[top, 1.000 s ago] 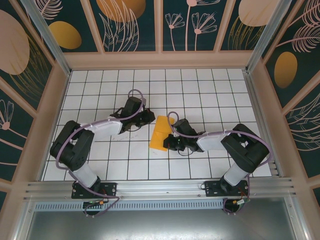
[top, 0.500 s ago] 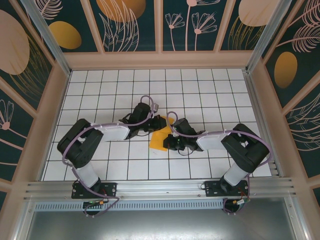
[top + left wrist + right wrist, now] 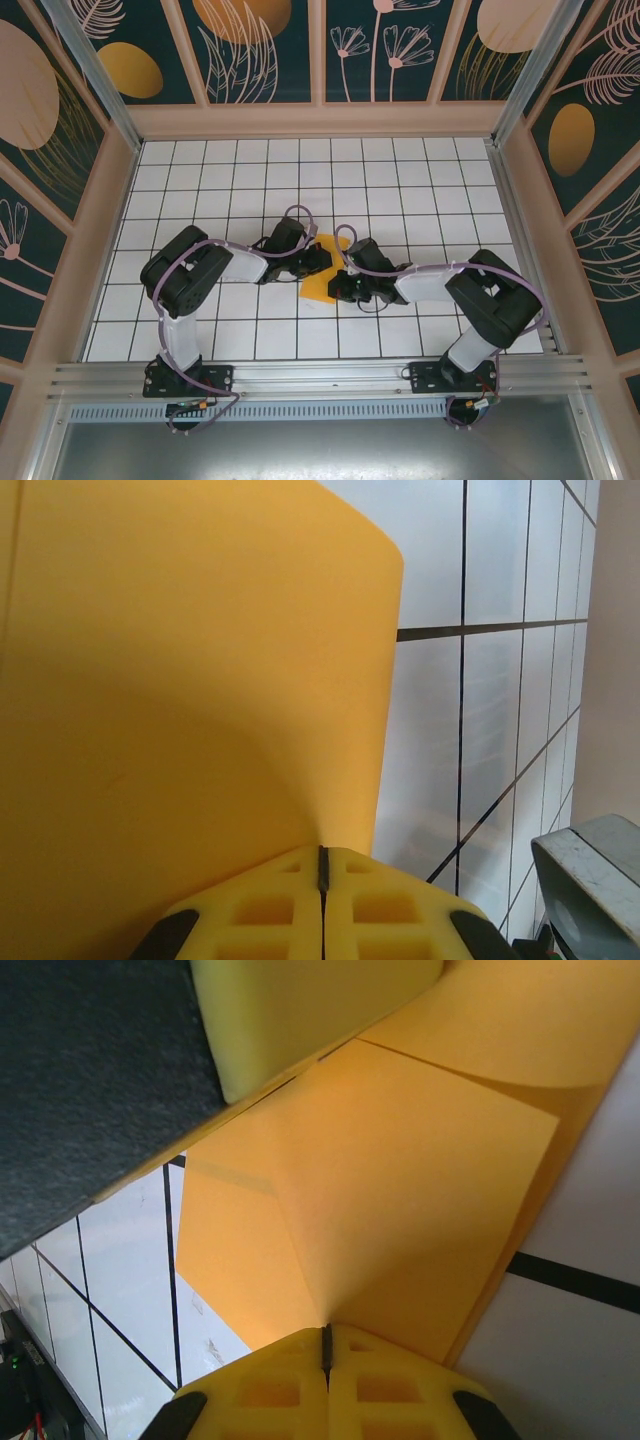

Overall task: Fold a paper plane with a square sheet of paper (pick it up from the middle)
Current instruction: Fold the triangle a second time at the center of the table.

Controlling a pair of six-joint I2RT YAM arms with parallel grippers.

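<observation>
Square sheet of paper (image 3: pixel 316 284), creased, is pinched by right gripper and pressed on by shut left gripper.

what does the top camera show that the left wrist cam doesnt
Top external: both arms meeting at the square sheet of paper, left pincer and right pincer on opposite sides, plus patterned walls. Left wrist: close up, the left pincer's pads shut with the paper lying under their tips. Shared: the paper and gridded table.
</observation>
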